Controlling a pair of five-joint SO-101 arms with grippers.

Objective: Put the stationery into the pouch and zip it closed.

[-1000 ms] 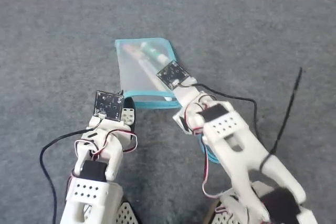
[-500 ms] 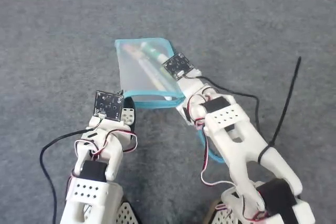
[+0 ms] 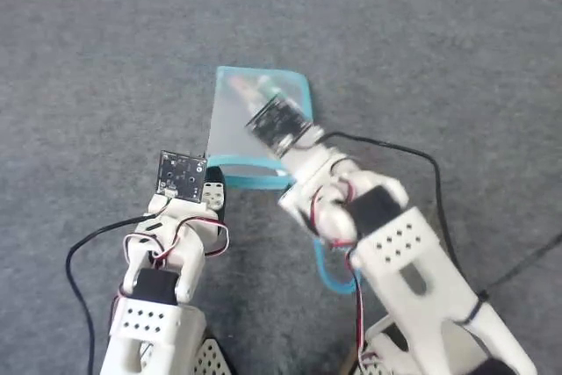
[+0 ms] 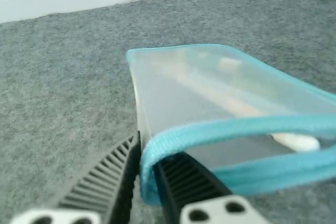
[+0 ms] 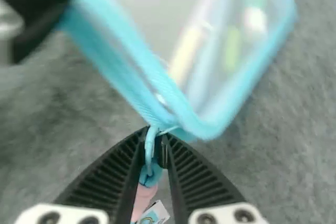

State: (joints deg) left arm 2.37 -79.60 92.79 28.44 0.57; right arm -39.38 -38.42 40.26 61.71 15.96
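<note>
The grey felt-covered table (image 3: 105,68) carries a frosted plastic pouch with turquoise trim (image 3: 239,129), lying mid-table just beyond both arms. The left gripper (image 4: 147,153) pinches its near left corner. The right gripper (image 5: 155,142) is clamped on the turquoise zipper pull (image 5: 150,163) at the near edge. In the high view the right arm (image 3: 386,234) hides the pouch's right part. The stationery (image 5: 231,40) inside shows as blurred shapes.

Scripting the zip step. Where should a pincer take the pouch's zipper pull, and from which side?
Pinch the thin pull tab at the zip edge of the pouch, from the arms' side: it dangles that way, where the right pincer grips it.
</note>
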